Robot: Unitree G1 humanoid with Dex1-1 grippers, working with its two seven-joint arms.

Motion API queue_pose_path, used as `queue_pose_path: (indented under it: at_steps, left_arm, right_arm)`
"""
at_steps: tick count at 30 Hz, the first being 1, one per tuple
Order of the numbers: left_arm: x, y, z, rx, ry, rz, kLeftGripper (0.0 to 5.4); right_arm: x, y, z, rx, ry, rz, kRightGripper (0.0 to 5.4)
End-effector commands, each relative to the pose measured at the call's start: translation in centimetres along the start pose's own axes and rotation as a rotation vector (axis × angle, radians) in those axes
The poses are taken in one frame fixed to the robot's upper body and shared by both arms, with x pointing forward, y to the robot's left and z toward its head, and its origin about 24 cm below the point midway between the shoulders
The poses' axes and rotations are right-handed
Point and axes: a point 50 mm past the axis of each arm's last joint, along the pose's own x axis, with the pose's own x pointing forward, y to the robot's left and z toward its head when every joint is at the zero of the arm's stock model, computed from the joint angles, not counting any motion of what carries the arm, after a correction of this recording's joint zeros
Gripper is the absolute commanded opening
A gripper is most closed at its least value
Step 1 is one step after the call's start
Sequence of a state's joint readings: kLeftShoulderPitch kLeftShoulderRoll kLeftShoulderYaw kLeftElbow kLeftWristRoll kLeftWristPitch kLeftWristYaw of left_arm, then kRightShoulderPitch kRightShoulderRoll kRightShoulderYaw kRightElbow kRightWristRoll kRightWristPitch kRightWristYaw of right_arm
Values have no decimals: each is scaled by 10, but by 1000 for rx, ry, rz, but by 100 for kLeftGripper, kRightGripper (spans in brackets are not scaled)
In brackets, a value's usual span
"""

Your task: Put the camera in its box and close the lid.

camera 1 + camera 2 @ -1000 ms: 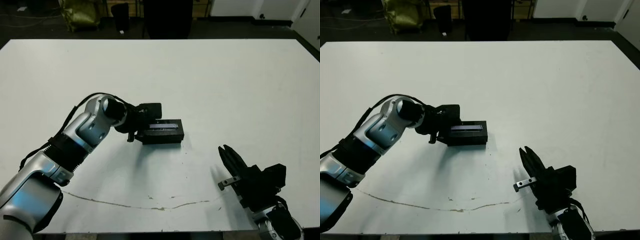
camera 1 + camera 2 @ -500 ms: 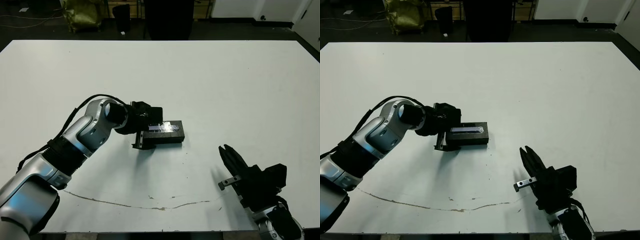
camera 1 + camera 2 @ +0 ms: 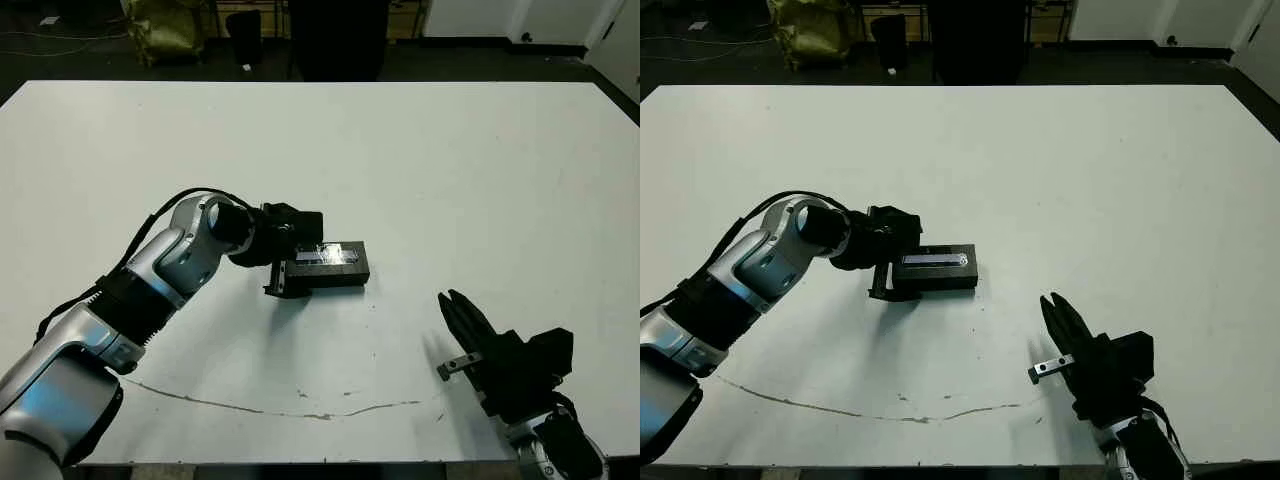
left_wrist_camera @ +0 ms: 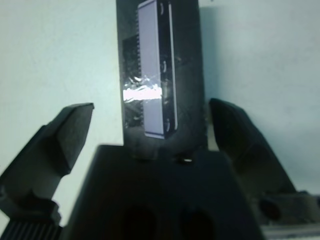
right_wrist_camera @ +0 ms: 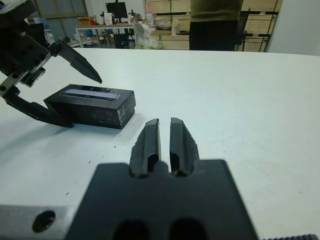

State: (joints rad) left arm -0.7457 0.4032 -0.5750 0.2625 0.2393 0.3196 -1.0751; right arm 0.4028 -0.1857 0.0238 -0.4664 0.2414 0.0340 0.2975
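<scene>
The box [image 3: 335,273] lies shut on the table's middle, black, with the lid [image 3: 330,253] seated on top and its pale stripe facing up. The camera is out of view. My left gripper [image 3: 288,252] is open at the box's left end, one finger in front of that end and one behind it; the left wrist view shows the fingers [image 4: 70,130] spread wide beside the lid [image 4: 155,90], apart from it. My right gripper [image 3: 451,300] hangs shut and holds nothing, near the front right, well clear of the box [image 5: 92,106].
The white table [image 3: 450,160] stretches wide to the back and right. A thin dark scratch line [image 3: 300,405] runs along the front. Dark furniture and a yellow bag [image 3: 160,25] stand beyond the far edge, where a person [image 5: 220,22] also stands.
My left gripper has spread its fingers and slid in around the box's left end, with the front finger now by the box's corner. The box and right arm have stayed put.
</scene>
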Motion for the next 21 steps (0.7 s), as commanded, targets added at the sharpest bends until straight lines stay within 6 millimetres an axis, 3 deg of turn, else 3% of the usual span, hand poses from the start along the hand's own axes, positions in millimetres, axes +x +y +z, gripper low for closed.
queue_pose_path:
  at_steps: [1, 12, 21]
  left_arm:
    - [15, -25, -33, -122, 92, -75, 537]
    - [5, -25, -47, -125, 107, -54, 537]
    - [-15, -36, -78, -171, 141, -88, 537]
  right_arm:
    - [-4, -1, -7, 2, 30, -4, 0]
    - [-4, -1, -5, -3, 27, -4, 0]
    - [-3, 0, -4, 3, 21, 3, 0]
